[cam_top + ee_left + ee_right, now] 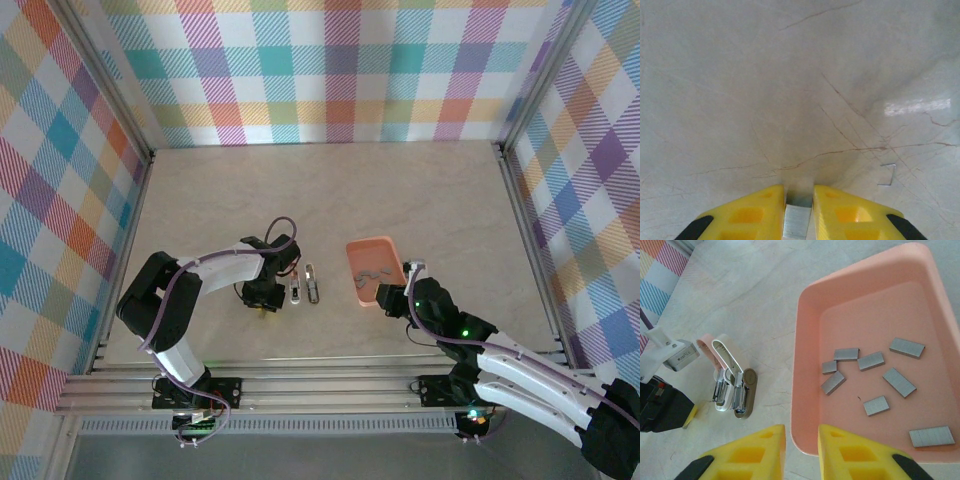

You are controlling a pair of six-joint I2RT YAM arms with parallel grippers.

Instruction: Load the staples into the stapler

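The grey mini stapler [743, 392] lies open on the table, left of the salmon tray [807, 365]. In the top view the stapler [313, 285] sits between the two arms. Several grey staple strips [871, 361] lie loose in the tray. My left gripper [799, 200] is part open around one staple strip [796, 222], low over bare table. From above, the left gripper [264, 306] stands just left of the staplers. My right gripper [801, 440] hovers over the tray, its jaws part open and empty. It shows in the top view as the right gripper [392, 296].
A white-and-pink mini stapler [722, 367] lies open right beside the grey one, on the side away from the tray. One loose single staple [888, 175] rests on the table to the right of my left fingers. Checked walls enclose the table.
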